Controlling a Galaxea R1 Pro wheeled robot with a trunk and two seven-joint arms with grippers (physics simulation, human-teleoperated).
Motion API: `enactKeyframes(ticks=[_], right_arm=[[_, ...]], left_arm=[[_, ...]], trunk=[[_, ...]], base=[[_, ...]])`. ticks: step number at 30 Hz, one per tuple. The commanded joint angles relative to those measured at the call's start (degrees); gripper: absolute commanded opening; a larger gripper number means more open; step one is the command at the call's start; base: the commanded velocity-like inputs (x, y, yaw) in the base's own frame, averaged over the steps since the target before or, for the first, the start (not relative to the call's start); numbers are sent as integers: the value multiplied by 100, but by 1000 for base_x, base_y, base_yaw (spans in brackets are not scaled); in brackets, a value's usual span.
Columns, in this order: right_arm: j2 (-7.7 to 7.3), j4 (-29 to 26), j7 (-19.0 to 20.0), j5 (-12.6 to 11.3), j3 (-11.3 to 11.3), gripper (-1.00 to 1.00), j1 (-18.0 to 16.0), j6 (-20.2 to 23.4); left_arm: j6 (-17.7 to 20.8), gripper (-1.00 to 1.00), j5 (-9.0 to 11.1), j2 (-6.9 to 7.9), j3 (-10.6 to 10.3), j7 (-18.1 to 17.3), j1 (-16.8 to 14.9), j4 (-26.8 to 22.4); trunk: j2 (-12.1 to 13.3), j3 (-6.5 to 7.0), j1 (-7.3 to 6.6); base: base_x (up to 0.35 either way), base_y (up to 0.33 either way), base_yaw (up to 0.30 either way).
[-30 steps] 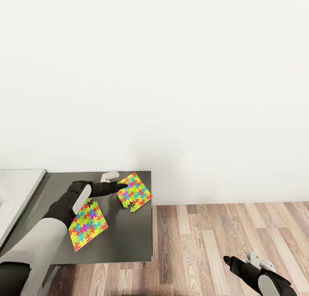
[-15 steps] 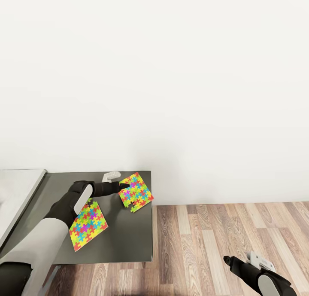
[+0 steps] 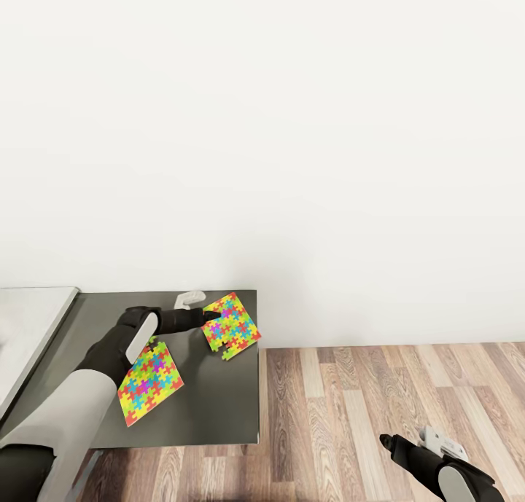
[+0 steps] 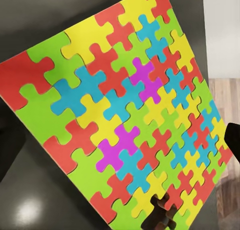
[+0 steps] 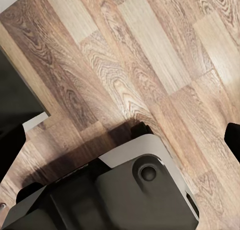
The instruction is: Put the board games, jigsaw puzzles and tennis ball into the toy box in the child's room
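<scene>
Two jigsaw puzzles lie on the dark grey table (image 3: 219, 407). The far puzzle (image 3: 233, 327) sits near the table's right back corner. The near puzzle (image 3: 149, 385) is partly under my left arm. My left gripper (image 3: 209, 318) is at the far puzzle's left corner, jaws open. In the left wrist view that puzzle (image 4: 125, 109) spreads across the gap, with one dark fingertip (image 4: 233, 140) at its side. My right gripper (image 3: 386, 439) hangs open over the floor, far from the table; its fingers (image 5: 11, 145) stand wide apart with nothing between them.
A pale grey-white desk top (image 3: 29, 327) adjoins the dark top on the left. A small white shape near the dark top's back edge is part of my left gripper. A white wall rises behind. Wood-plank floor (image 3: 379, 385) spreads to the right, and the robot's base (image 5: 125, 195) is below the right gripper.
The far puzzle has shifted very slightly to the right with my left gripper at its corner. The right arm has not moved.
</scene>
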Motion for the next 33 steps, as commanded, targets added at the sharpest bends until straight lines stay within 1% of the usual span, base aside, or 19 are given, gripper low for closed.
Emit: enactKeyframes(ticks=[1,4,10,33], right_arm=[[-1,-9,-54,-60,1,100,-4,15],[-1,-9,-54,-60,1,100,-6,15],[-1,-9,-54,-60,1,100,-4,15],[-10,-9,-52,-60,1,100,-3,16]], left_arm=[[21,100,13,5,-14,-2,-4,-4],[21,100,13,-17,-14,0,-4,-4],[22,100,6,-139,-14,4,-4,-4],[22,100,-3,-154,-14,-114,-4,-4]], trunk=[[-10,-9,3],[-10,-9,3],[-10,-9,3],[-10,-9,3]], base=[[0,0,0],[0,0,0],[0,0,0],[0,0,0]])
